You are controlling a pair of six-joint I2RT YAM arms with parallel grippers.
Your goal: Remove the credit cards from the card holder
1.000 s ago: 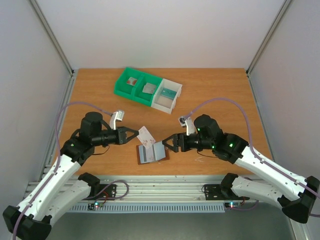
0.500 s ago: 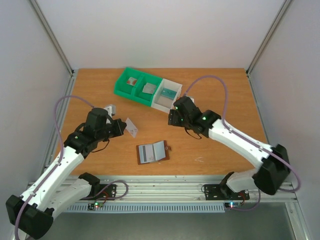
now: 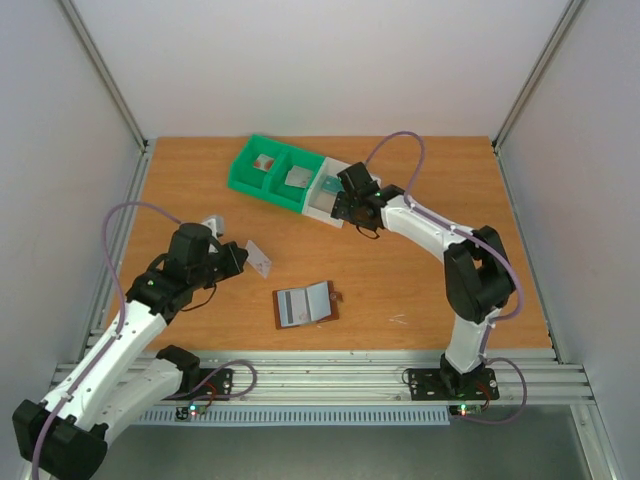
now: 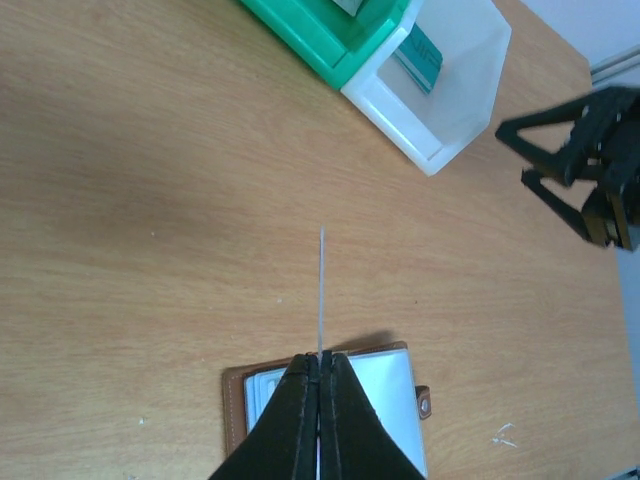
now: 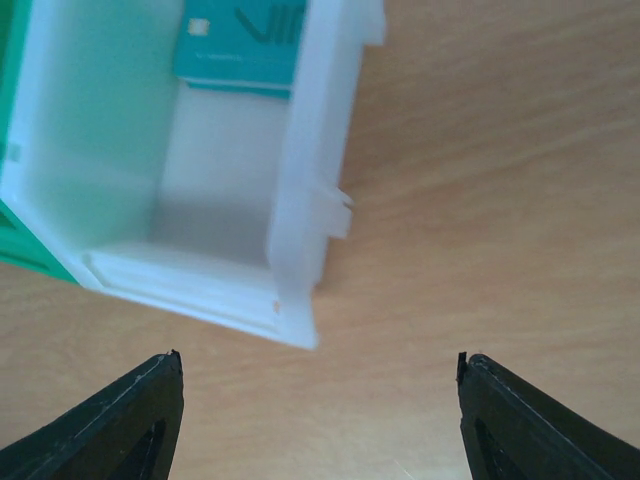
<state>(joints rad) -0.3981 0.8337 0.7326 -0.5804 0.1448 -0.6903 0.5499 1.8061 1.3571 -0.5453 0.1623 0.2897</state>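
Bench [image 3: 190, 190] of orange wood grain carries everything. Toward its left side, the left fingers [image 4: 300, 425] are pressed tightly together on a pale credit card [image 3: 260, 258]. In the left wrist view this card appears edge-on, as a thin line rising from between the tips. It is held up and to the left of the card holder [image 3: 305, 305] and does not touch it. The card holder lies open and flat near the middle of the bench's front edge, brown cover down and grey-blue pockets up, with a small tab on its right edge. What looks like a second card [image 3: 292, 308], pale with a dark stripe, shows in its left pocket. Farther back sits a green bin [image 3: 262, 172], and each of its two compartments holds a small flat item. A white bin [image 3: 328, 205] adjoins its right end, with a teal card [image 5: 240, 40] lying inside. The right fingers [image 5: 130, 420] are spread wide apart with nothing between them, just beside the white bin's near corner.
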